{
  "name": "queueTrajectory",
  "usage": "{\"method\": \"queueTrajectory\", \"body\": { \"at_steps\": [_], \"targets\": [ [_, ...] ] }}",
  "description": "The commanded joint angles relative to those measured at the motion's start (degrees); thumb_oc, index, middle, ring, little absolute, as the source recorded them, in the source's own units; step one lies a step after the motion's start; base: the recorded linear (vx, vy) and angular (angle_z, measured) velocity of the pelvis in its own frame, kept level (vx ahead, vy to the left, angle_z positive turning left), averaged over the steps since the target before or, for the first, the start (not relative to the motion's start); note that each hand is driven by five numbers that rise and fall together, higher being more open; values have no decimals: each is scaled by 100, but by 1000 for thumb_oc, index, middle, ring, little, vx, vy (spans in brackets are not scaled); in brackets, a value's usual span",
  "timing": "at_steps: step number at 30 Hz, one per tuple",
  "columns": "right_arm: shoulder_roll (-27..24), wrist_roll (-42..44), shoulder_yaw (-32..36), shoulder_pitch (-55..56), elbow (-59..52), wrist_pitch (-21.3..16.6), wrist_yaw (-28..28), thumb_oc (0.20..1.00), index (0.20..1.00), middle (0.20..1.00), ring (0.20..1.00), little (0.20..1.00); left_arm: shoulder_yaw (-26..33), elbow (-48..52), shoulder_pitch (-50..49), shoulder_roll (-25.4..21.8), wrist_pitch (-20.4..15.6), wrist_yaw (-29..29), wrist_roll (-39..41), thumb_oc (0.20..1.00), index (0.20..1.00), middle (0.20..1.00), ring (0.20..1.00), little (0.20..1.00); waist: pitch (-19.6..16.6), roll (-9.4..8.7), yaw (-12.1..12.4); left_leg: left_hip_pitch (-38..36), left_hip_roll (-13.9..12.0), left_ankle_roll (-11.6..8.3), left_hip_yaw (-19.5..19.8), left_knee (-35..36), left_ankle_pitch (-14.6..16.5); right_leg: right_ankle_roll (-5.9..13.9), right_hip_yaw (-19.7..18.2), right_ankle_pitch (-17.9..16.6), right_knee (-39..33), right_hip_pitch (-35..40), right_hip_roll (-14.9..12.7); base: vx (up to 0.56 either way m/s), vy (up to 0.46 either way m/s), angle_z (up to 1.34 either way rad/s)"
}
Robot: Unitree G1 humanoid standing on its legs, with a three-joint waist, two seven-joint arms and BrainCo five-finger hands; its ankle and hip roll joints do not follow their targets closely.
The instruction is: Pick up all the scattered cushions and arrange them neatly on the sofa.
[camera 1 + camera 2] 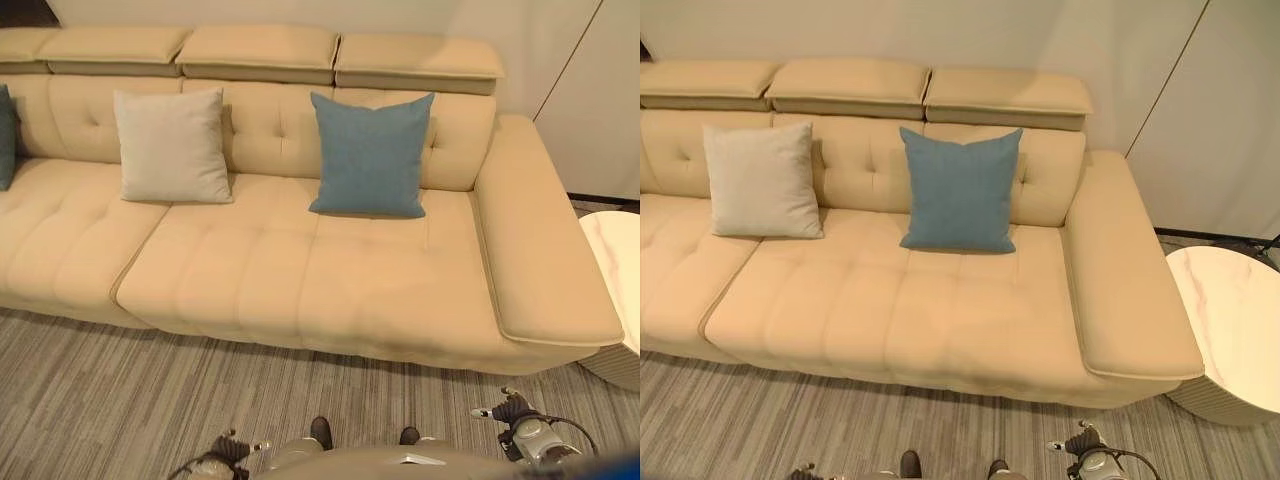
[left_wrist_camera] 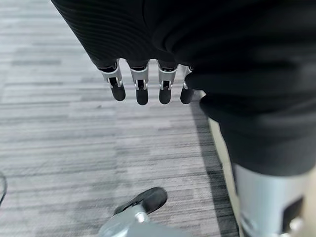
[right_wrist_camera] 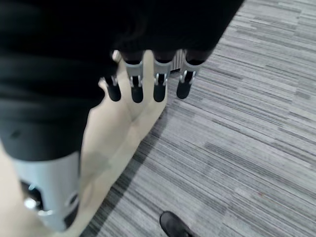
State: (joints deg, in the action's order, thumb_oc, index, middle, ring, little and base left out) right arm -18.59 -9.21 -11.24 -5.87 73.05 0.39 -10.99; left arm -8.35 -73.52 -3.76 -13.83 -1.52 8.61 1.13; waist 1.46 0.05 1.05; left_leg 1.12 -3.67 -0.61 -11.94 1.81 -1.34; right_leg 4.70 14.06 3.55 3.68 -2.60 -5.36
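While both arms hang low at the near edge of the head views, the scene reads as follows.

Sofa: cream sofa (image 1: 300, 270) with tufted seat and back, four headrest pads along the top, and a wide armrest at the robot's right end.

Blue cushion: blue cushion (image 1: 370, 155) stands upright on the seat, leaning against the backrest toward the right end of the sofa, under the gap between the two rightmost headrest pads.

Light cushion: light grey cushion (image 1: 172, 146) stands upright against the backrest, well to the left of the blue one, its lower edge on the seat near the seam between two seat sections.

Third cushion: sliver of a dark blue cushion (image 1: 6, 135) shows at the far left edge of the left eye view, against the backrest; most of it is cut off.

Left hand: left hand (image 2: 143, 81) hangs over the floor with fingers straight and side by side, holding nothing.

Right hand: right hand (image 3: 148, 79) hangs likewise, fingers straight and apart from any object, with the sofa's edge just beyond the fingertips.

Floor: grey striped carpet (image 1: 90, 400) in front of the sofa.

Side table: round white marble-topped table (image 1: 1230, 330) stands just beside the sofa's right armrest.
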Motion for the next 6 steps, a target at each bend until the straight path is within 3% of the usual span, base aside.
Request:
{"method": "queueTrajectory", "body": {
  "at_steps": [1,6],
  "targets": [
    [-58,4,-142,-154,93,-44,-52,1000,1000,1000,1000,1000,303,-243,446,-161,-73,-51,-73,1000,1000,1000,1000,1000,-89,-331,-19,37,368,-148,585,-116,549,481,-4,-470,-520,32,-177,81,-57,-6],
    [-40,-21,-164,-86,149,-25,-37,1000,1000,1000,1000,1000,280,-169,453,-161,-72,-147,-26,1000,1000,1000,1000,1000,-87,-303,-12,-201,330,-196,613,15,515,472,60,-459,-675,295,-132,40,-27,0]
  ]
}}
